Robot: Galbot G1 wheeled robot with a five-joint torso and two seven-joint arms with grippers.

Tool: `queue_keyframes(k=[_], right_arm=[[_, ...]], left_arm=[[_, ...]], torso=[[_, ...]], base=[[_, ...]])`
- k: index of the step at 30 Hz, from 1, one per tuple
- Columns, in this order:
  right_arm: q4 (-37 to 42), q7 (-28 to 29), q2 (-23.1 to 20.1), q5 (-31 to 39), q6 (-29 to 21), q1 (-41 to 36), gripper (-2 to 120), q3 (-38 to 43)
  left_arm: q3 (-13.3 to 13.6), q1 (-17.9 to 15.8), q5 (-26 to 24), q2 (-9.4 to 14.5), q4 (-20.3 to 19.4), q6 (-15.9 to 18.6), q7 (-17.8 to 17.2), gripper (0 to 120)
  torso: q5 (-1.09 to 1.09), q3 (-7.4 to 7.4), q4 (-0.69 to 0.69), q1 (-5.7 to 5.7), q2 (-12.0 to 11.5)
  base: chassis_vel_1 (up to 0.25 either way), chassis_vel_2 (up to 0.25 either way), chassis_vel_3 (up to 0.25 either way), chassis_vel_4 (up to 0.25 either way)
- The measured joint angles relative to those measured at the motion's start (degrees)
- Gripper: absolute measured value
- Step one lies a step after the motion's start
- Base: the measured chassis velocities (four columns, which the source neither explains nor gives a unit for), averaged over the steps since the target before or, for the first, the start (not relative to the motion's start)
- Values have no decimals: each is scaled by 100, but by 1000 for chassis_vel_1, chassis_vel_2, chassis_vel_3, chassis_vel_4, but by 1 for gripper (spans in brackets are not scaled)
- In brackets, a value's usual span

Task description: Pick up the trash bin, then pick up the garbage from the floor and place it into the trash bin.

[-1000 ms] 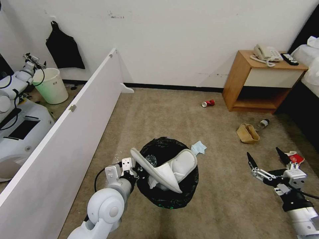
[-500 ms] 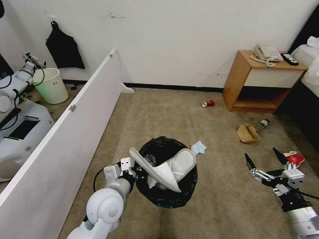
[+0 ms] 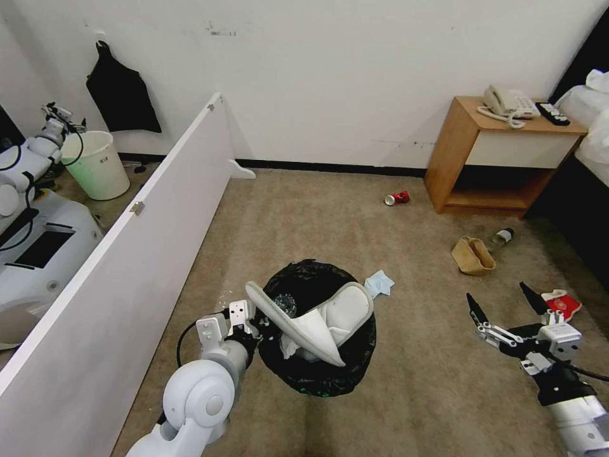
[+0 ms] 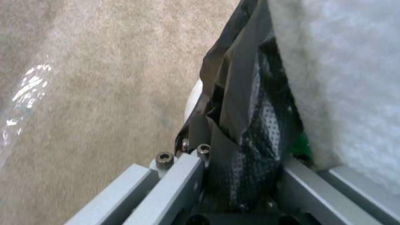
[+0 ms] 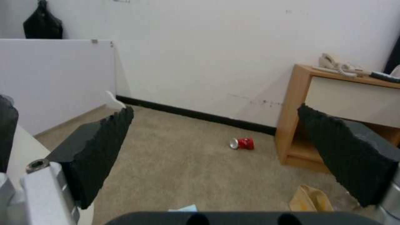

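Since the earlier frame, little has moved: the left pincer [image 3: 254, 330] stays clamped on the trash bin [image 3: 317, 374] rim at 9 o'clock, the right pincer [image 3: 504, 303] spread wide, no writing legible.

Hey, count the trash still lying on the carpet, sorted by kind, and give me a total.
Red can: 1
Brown paper bag: 1
Clear bottle: 1
Light-blue face mask: 1
Red packet: 1
Total: 5
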Motion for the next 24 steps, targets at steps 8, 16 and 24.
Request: queue_keyframes(k=[8, 16, 24], right_arm=[[5, -2, 20, -1, 8, -4, 100, 3], [4, -1, 25, -1, 8, 6, 100, 0], [-7, 5, 24, 2, 21, 16, 100, -5]], left_arm=[[1, 11, -8, 4, -4, -1, 3, 0], [0, 20, -10, 22, -5, -3, 3, 0], [2, 19, -11, 22, -6, -8, 3, 0]], torso=[[0, 1, 0, 0, 0], [-1, 0, 0, 0, 0], [0, 0, 0, 0, 0]], base=[[-123, 123, 119, -122], [-92, 102, 109, -101], [-110, 100, 112, -106]])
